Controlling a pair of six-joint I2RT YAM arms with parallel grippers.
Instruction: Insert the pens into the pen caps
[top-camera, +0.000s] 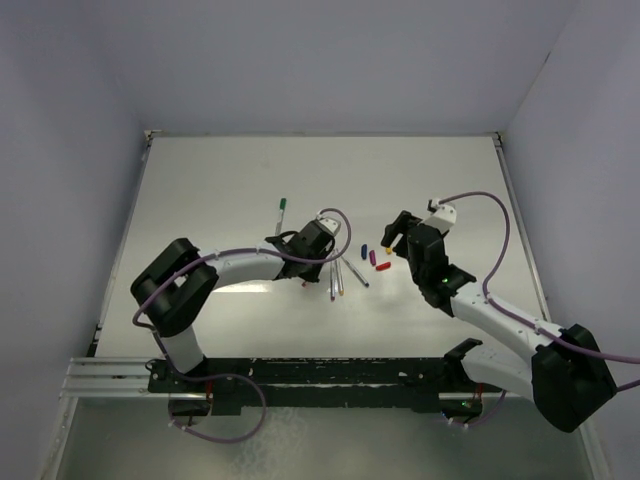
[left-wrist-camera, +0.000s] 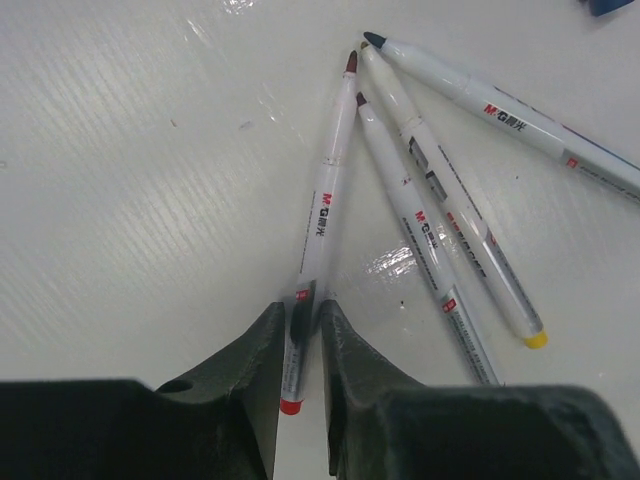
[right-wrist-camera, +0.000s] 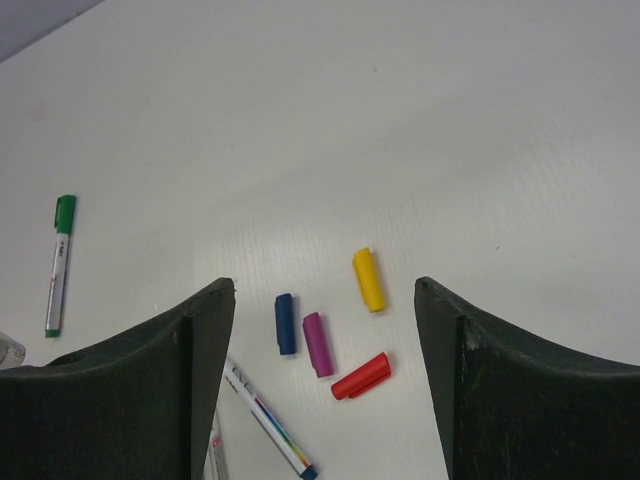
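Observation:
Three uncapped white pens (top-camera: 336, 280) lie fanned together, with a fourth (top-camera: 357, 273) to their right. My left gripper (top-camera: 330, 258) (left-wrist-camera: 300, 315) is shut on the back end of the red-ended pen (left-wrist-camera: 322, 215), which lies on the table. Beside it lie a dark-tipped pen (left-wrist-camera: 420, 240), a yellow-ended pen (left-wrist-camera: 450, 200) and a blue-tipped pen (left-wrist-camera: 510, 120). My right gripper (top-camera: 392, 240) (right-wrist-camera: 322, 290) is open and empty above the loose caps: blue (right-wrist-camera: 286, 323), purple (right-wrist-camera: 318, 344), yellow (right-wrist-camera: 368, 280) and red (right-wrist-camera: 362, 376).
A fifth pen (top-camera: 281, 213) with its green cap (right-wrist-camera: 65, 212) on lies apart at the back left. The white table (top-camera: 220, 180) is walled on three sides. Purple cables loop over both arms.

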